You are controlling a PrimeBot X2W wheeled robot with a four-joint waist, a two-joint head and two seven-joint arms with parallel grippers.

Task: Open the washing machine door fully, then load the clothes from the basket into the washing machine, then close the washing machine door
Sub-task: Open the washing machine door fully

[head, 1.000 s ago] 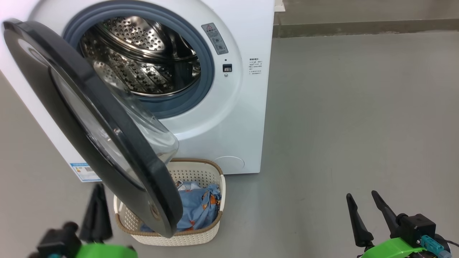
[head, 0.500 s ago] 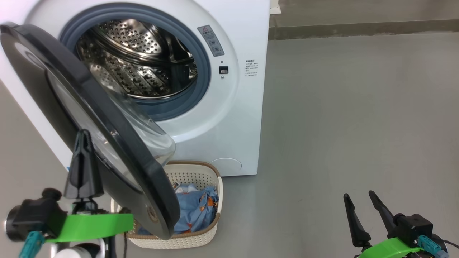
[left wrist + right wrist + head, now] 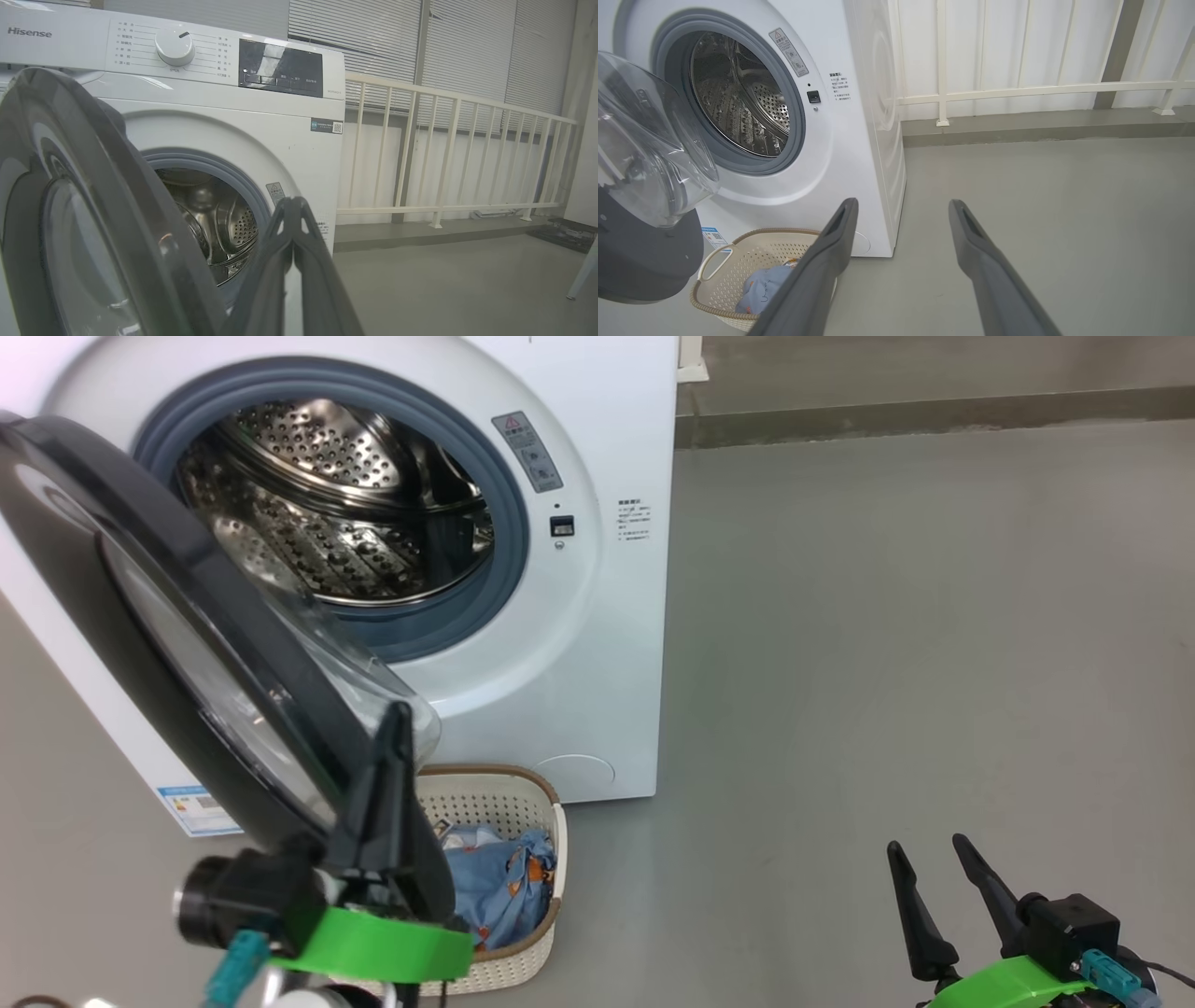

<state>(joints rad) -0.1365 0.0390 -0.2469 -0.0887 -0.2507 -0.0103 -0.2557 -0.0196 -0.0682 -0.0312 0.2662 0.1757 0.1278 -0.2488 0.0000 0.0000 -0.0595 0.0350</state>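
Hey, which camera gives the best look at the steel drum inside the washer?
The right wrist view: the drum shows nearly whole inside its grey-blue ring. The head view shows it larger, but the washing machine door cuts off its lower left. The left wrist view gives a slice between the door and the left gripper.

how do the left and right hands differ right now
The left hand's fingers are pressed together, while the right hand's fingers stand apart. The left hand is raised beside the free edge of the washing machine door; the right hand sits low over the floor, well clear of the door. Both hold nothing, and both have long dark tapered fingers on green mounts.
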